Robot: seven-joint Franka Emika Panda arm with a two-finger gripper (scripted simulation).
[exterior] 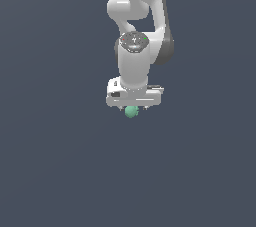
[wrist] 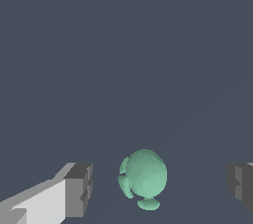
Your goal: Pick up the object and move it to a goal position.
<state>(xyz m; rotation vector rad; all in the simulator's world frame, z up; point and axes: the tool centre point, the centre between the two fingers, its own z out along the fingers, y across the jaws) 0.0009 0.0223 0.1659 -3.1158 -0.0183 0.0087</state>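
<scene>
The gripper point(wrist: 159, 191) stood wide open, its fingers point(wrist: 79, 191) either side of the green ball point(wrist: 144, 176), apart from it

Setting: a simulated scene, not a real room.
Backdrop: a uniform slate-blue field fills both views; no walls, furniture, horizon or floor edge can be made out.
Surface: only faint tonal banding in the wrist view hints at a plane; its nature cannot be told.
Rendering: the white arm point(exterior: 134, 46) has smooth, flat-shaded shells with no wear, cables or labels.
Contents: one pale green rounded object point(wrist: 144, 178), untextured and built of lobed shapes, typical of a computer model.
Lighting: even, with soft shading and no clear cast shadows.
</scene>
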